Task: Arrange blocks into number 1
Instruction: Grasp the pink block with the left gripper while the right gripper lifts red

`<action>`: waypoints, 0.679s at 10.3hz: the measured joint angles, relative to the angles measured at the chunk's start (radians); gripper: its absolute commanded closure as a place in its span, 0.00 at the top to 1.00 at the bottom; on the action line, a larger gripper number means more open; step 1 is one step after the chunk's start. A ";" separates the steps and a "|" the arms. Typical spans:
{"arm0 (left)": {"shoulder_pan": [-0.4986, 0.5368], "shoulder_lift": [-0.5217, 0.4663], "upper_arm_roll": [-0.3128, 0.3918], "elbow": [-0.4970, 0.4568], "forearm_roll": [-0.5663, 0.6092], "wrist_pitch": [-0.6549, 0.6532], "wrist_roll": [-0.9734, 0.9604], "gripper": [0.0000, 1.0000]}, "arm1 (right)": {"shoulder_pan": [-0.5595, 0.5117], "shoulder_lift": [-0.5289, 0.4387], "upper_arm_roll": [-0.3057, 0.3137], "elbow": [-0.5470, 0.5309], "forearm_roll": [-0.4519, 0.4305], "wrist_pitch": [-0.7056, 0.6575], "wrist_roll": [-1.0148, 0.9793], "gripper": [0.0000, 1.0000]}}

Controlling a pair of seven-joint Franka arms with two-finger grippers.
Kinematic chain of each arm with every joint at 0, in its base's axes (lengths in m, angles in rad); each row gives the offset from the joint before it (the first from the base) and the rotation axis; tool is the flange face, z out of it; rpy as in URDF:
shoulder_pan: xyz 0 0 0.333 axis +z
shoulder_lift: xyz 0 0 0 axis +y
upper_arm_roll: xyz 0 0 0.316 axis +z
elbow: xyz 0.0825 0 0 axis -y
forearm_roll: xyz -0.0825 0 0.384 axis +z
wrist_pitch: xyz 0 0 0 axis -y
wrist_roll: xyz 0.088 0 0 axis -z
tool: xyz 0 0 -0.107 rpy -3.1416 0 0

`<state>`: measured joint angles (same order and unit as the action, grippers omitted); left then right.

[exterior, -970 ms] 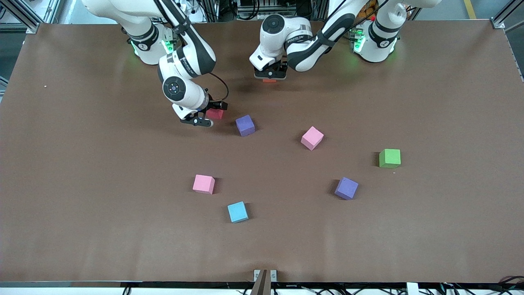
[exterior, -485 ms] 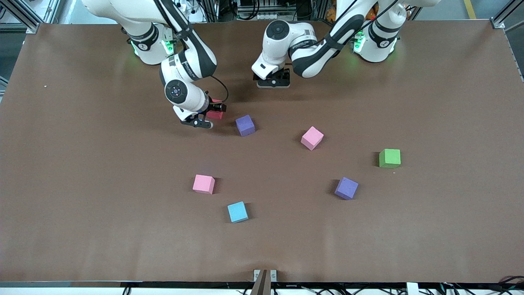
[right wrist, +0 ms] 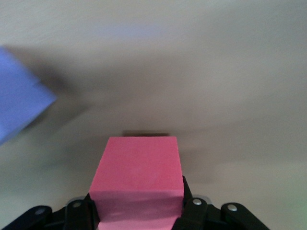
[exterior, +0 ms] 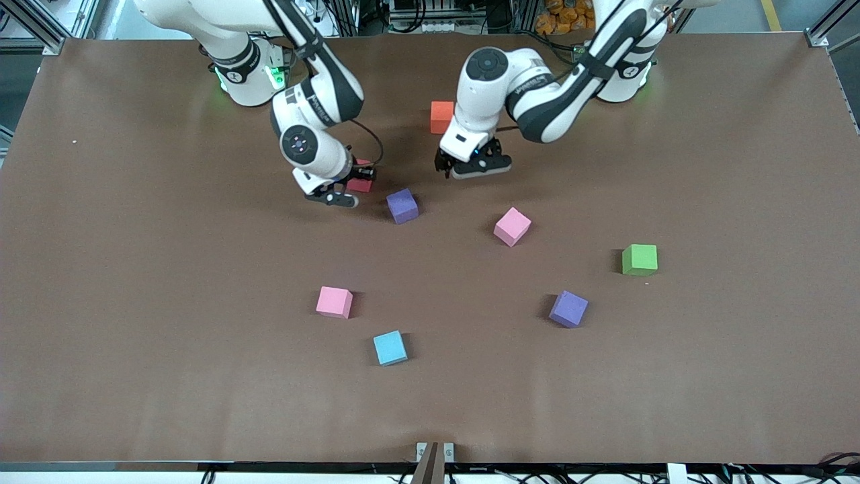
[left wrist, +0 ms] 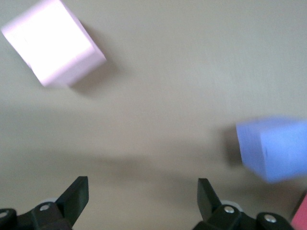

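Note:
The orange block (exterior: 441,116) rests on the table near the arms' bases. My left gripper (exterior: 471,165) (left wrist: 143,201) hangs open and empty over bare table between that block and a pink block (exterior: 512,226) (left wrist: 53,43). A purple block (exterior: 402,205) (left wrist: 276,148) (right wrist: 19,108) lies beside the red block (exterior: 361,181) (right wrist: 139,177), which my right gripper (exterior: 348,187) (right wrist: 139,211) is shut on, low over the table. A second pink block (exterior: 334,302) and a second purple block (exterior: 568,308) lie nearer the front camera.
A green cube (exterior: 639,259) sits toward the left arm's end of the brown table (exterior: 134,269). A light blue cube (exterior: 390,347) lies just nearer the front camera than the second pink block.
My left gripper let go of the orange block, left it on the table and swung over toward the pink block. My right gripper shifted slightly and closed on the red block.

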<state>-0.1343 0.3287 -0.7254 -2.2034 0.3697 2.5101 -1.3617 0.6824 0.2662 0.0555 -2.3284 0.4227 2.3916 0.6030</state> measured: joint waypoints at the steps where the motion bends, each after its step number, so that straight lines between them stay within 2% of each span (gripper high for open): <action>1: 0.014 0.000 0.043 0.009 0.000 0.000 0.025 1.00 | 0.053 -0.005 0.010 0.024 -0.007 0.004 0.056 0.42; 4: 0.036 0.007 0.185 0.050 -0.047 0.000 0.087 1.00 | 0.148 -0.006 0.020 0.067 -0.065 0.018 0.160 0.42; 7: 0.036 0.031 0.234 0.094 -0.177 0.000 0.114 1.00 | 0.227 0.027 0.033 0.128 -0.153 0.018 0.304 0.44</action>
<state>-0.0981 0.3593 -0.4910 -2.1095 0.1926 2.5099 -1.2478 0.9092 0.2932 0.0889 -2.2008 0.2693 2.4097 0.9074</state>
